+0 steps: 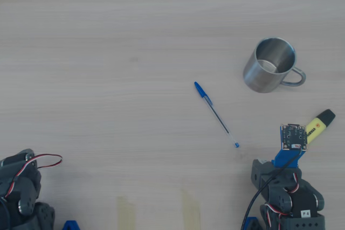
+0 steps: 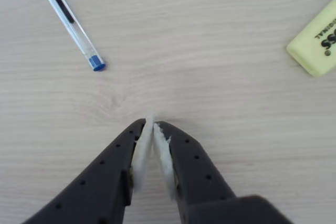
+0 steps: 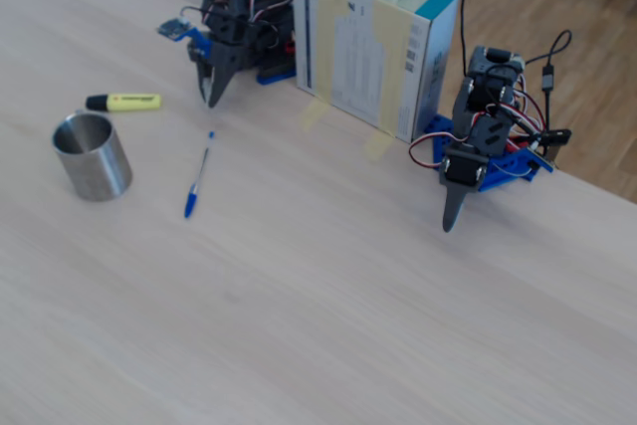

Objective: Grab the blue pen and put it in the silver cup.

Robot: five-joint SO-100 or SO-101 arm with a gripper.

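The blue pen (image 1: 215,114) lies flat on the wooden table, slanting from its blue cap at upper left to its small end plug at lower right. The fixed view shows the blue pen (image 3: 199,178) right of the silver cup (image 3: 92,161) and below my arm. The silver cup (image 1: 256,76) stands upright with its handle to the right and looks empty. My gripper (image 2: 152,125) is shut with nothing in it, pointing down just above the table. It is right of and below the pen's plug end (image 2: 97,64) in the wrist view. In the fixed view the gripper (image 3: 209,99) hangs just beyond the pen's far end.
A yellow highlighter (image 1: 321,122) with a black cap lies right of my arm, between it and the cup. A second arm (image 3: 468,166) stands idle at the right of the fixed view, with a taped cardboard box (image 3: 373,42) between the two arms.
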